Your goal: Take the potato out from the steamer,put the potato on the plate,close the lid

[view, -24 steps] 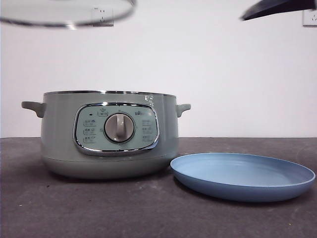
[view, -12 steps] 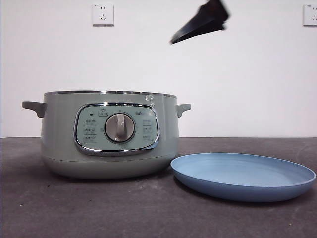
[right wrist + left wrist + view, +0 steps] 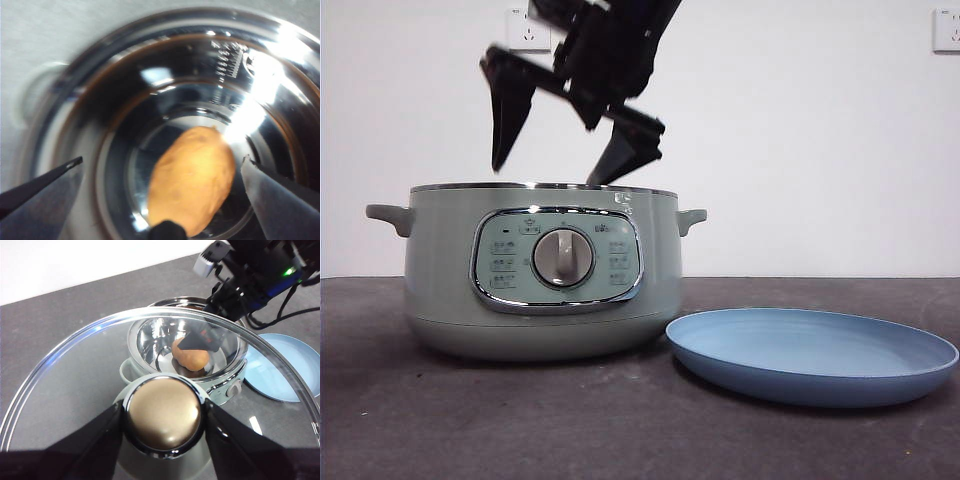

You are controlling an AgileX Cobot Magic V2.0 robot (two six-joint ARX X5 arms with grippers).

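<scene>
The sage-green steamer (image 3: pixel 550 270) stands lidless at the left of the table. The golden-brown potato (image 3: pixel 192 177) lies on its shiny bottom and also shows through the glass in the left wrist view (image 3: pixel 190 356). My right gripper (image 3: pixel 548 172) hangs open just above the steamer's rim, with its jaws (image 3: pixel 162 160) on either side of the potato and not touching it. My left gripper (image 3: pixel 164 412) is shut on the knob of the glass lid (image 3: pixel 75 390), held high above the table and out of the front view. The light blue plate (image 3: pixel 810 355) lies bare to the right of the steamer.
The steamer's side handles (image 3: pixel 388 215) stick out at rim height. The right arm's body and cables (image 3: pixel 250 275) reach over the pot's far side. Dark tabletop (image 3: pixel 620 430) stretches in front of pot and plate. A white wall with sockets stands behind.
The right gripper has swung in from the upper right, leftward and down, to just over the steamer's opening. The lid, at the front view's top left a second ago, has left that view.
</scene>
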